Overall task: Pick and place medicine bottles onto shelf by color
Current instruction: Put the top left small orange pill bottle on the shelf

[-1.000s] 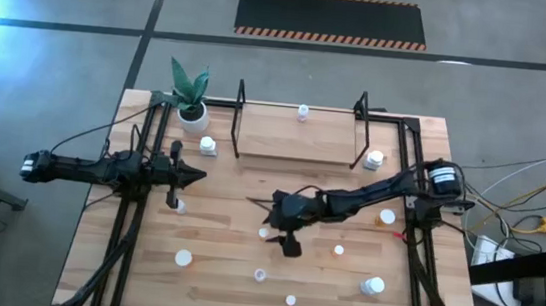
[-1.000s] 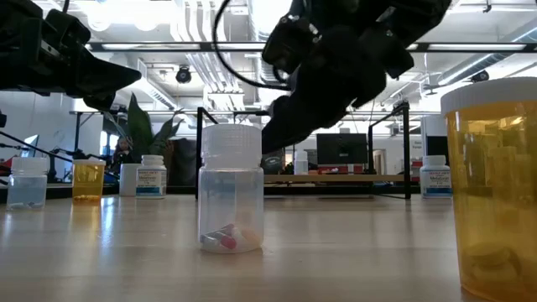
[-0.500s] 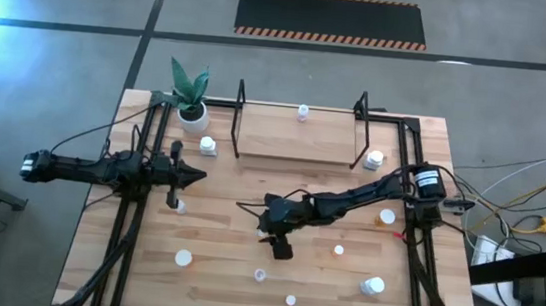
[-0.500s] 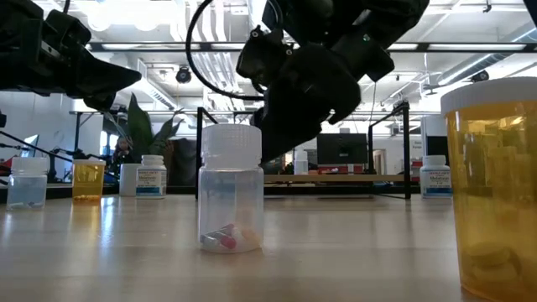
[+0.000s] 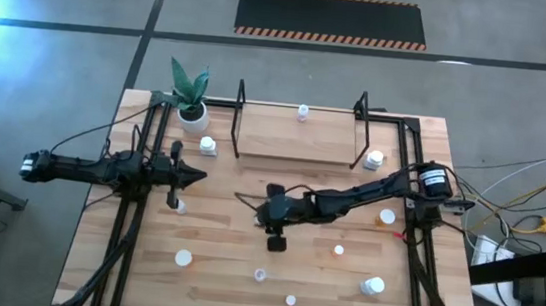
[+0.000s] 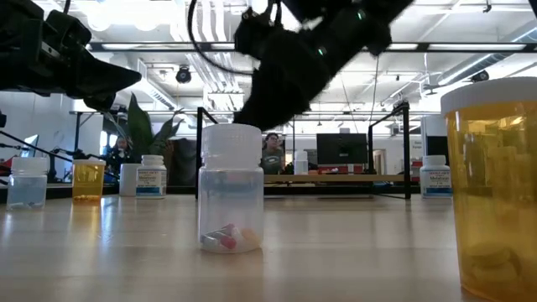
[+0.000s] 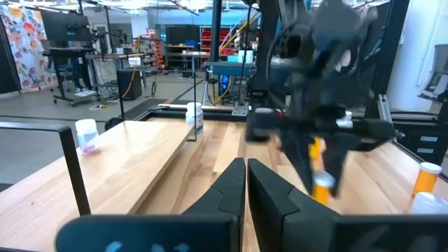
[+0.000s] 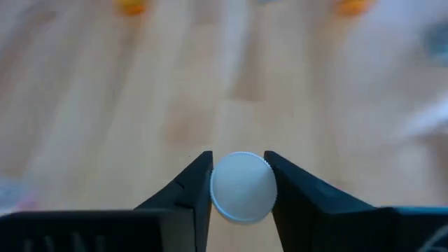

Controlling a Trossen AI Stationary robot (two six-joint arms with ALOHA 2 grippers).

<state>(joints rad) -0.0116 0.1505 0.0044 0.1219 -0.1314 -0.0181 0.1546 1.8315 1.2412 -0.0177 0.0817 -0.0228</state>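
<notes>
White cap (image 8: 242,186) sits between the right tool's two dark fingers (image 8: 187,183), both pads touching its rim – right tool (image 5: 265,216) is clamped on a small bottle, seen cap-on from the wrist cam. Left wrist view shows the same bottle (image 7: 320,168) w/ an orange body hanging under that tool, clear of the bench. From above, the right tool is mid-bench (image 5: 222,269), arm stretched in from the right edge.

Shelf (image 5: 300,136) lies beyond the right tool toward the far edge, light wood board in black wire frame; one small bottle (image 5: 303,111) stands at its far rim. A white bottle (image 5: 374,159) is just off the shelf's right end, another (image 5: 208,146) off its left end beside the plant pot (image 5: 193,115).

Nearer than the right tool: several white-capped bottles scattered, e.g. (image 5: 183,258), (image 5: 260,273), (image 5: 291,299), (image 5: 373,285); two more to its right (image 5: 339,250), (image 5: 387,217).

Left tool (image 5: 199,175) hovers well to the left of the right one, fingers (image 7: 227,185) pressed together, nothing between them. A bottle (image 5: 180,205) stands just near it.

Low view: clear bottle (image 6: 231,189) w/ pills close up, big orange one (image 6: 495,193) at the edge.
</notes>
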